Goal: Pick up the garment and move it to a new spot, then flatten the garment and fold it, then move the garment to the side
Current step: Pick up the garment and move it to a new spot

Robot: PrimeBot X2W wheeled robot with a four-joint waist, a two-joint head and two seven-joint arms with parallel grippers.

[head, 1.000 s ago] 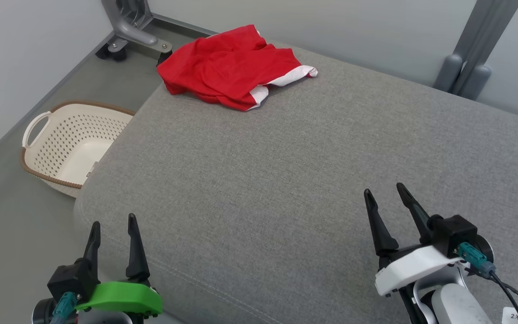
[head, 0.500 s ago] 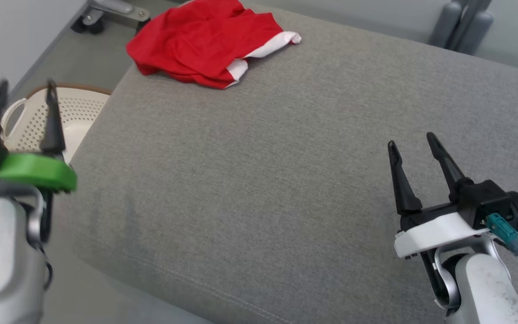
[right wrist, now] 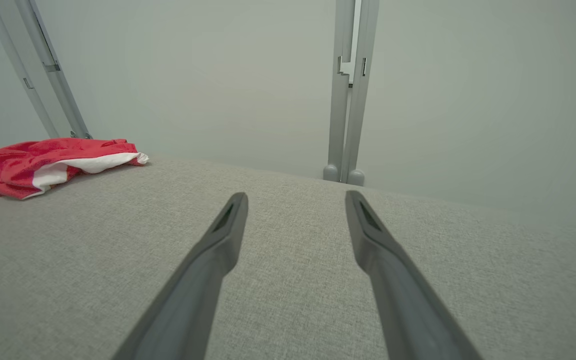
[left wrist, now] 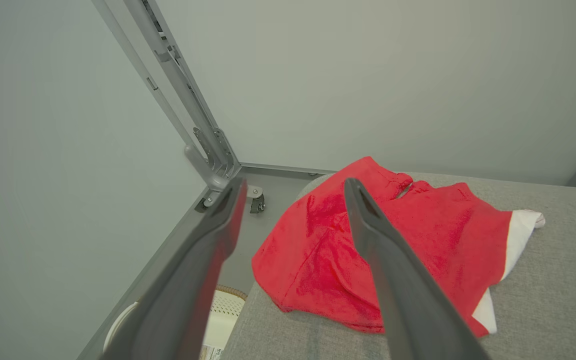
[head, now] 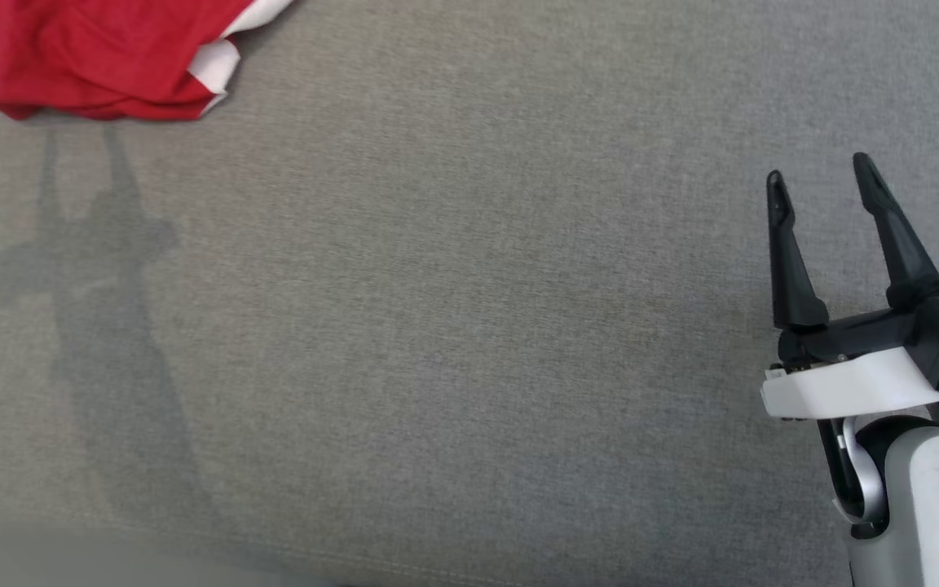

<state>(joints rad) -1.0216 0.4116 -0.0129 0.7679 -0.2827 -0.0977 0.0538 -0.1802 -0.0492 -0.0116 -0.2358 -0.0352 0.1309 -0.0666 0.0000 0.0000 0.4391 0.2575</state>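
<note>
The garment (head: 86,57) is a crumpled red piece with white trim, lying at the far left corner of the grey cushion (head: 469,326). In the left wrist view the garment (left wrist: 418,250) lies ahead of and below my left gripper (left wrist: 295,192), whose two fingers stand apart, open, with nothing between them. My right gripper (head: 817,167) hovers open over the right side of the cushion, far from the garment. From the right wrist view, the garment (right wrist: 43,165) is at the far left and my right gripper (right wrist: 295,200) is empty.
A cream perforated basket (left wrist: 218,312) sits on the floor below the cushion's left edge. Grey metal frame legs (left wrist: 203,145) stand in the corner behind the garment, and another post (right wrist: 345,100) rises behind the cushion. Pale walls enclose the back.
The head camera has tilted down and shifted, so the garment now sits at the top left. The left gripper rose and left the head view; its shadow falls on the cushion.
</note>
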